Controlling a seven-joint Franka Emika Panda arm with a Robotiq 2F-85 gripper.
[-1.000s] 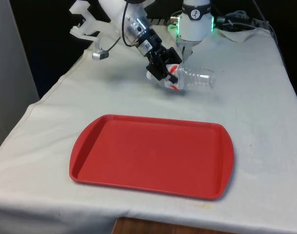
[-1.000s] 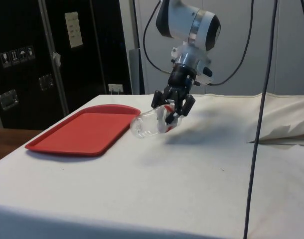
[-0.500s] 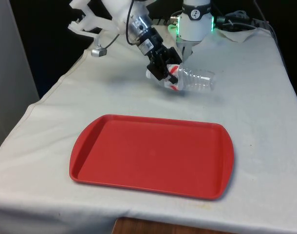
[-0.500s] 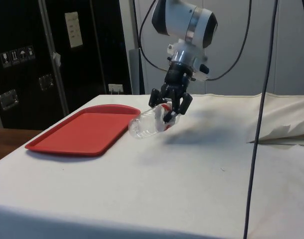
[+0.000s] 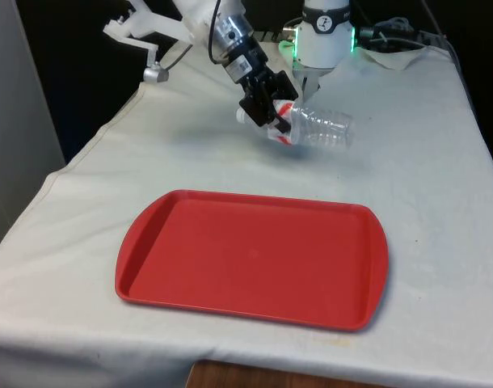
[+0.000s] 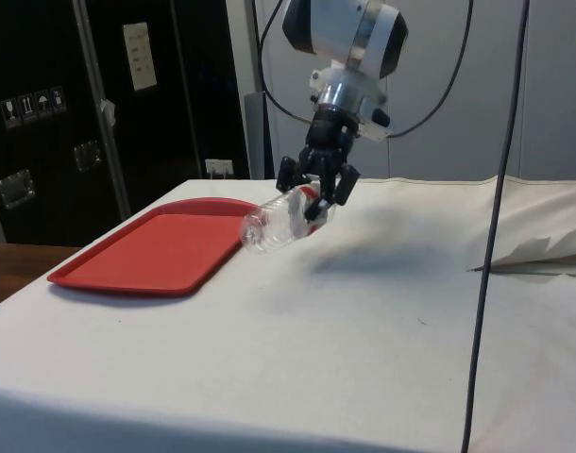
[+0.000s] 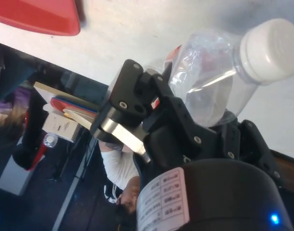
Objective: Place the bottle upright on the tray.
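Lifted slightly since earlier, clear plastic bottle [image 5: 315, 128] is being held sideways by black pincer [image 5: 265, 107]; red plastic tray [image 5: 252, 259] not yet reached.

A white cloth [image 5: 440, 186] covered the table across the front view; black curtains [image 5: 69, 73] hung at upper left; in the side view, dark cabinets [image 6: 99, 104] stood at left, a pale wall [image 6: 552, 94] filled the upper right.

The bottle [image 5: 319, 128] is clear, ribbed plastic, the tray [image 5: 254, 259] smooth glossy plastic, the tablecloth [image 5: 424, 186] matt cloth.
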